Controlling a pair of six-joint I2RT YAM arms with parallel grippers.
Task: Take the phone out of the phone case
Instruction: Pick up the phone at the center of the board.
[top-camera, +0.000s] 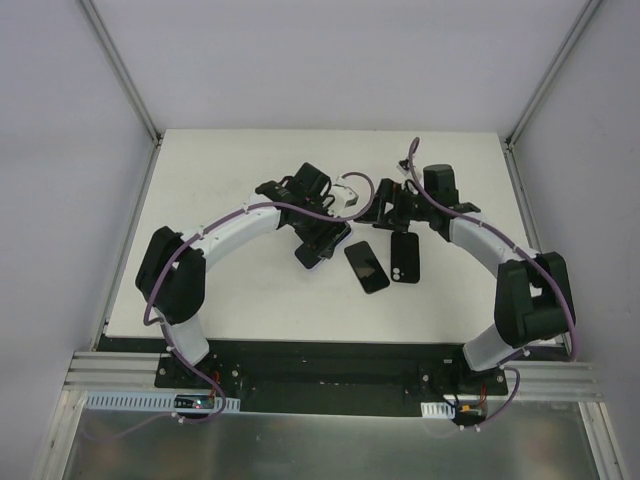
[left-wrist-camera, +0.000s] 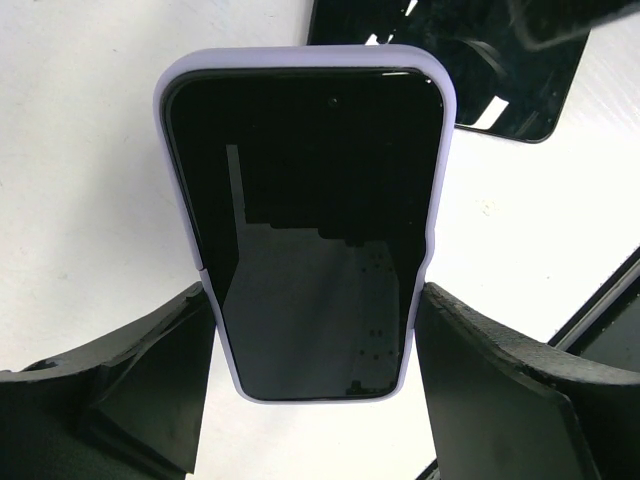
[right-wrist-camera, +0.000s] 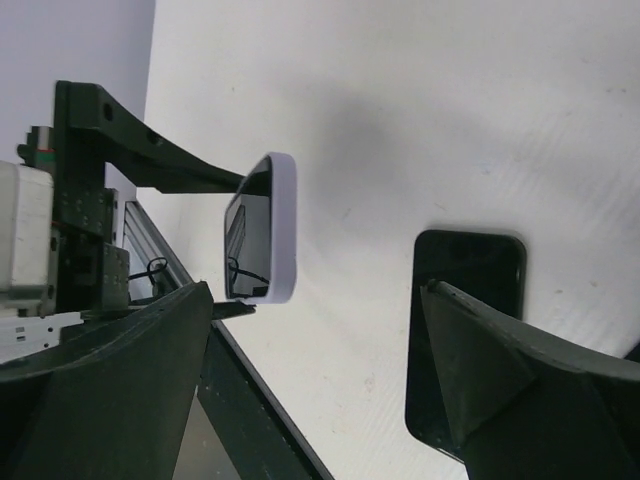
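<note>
Cased phone (left-wrist-camera: 310, 230) between left jaws; second phone (top-camera: 367, 266) on table (top-camera: 250, 300) at its right.

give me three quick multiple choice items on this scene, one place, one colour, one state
1. Where is the cased phone? A lying flat, untouched; B gripped by the left hand; C in the right hand.
2. What colour is the case? A lavender; B red; C green.
3. How is the right hand? A open and empty; B shut on a phone; C shut on the case.
Answers: B, the left hand pinches its side edges; A, its rim is pale purple; A, its fingers stand wide with nothing between.
</note>
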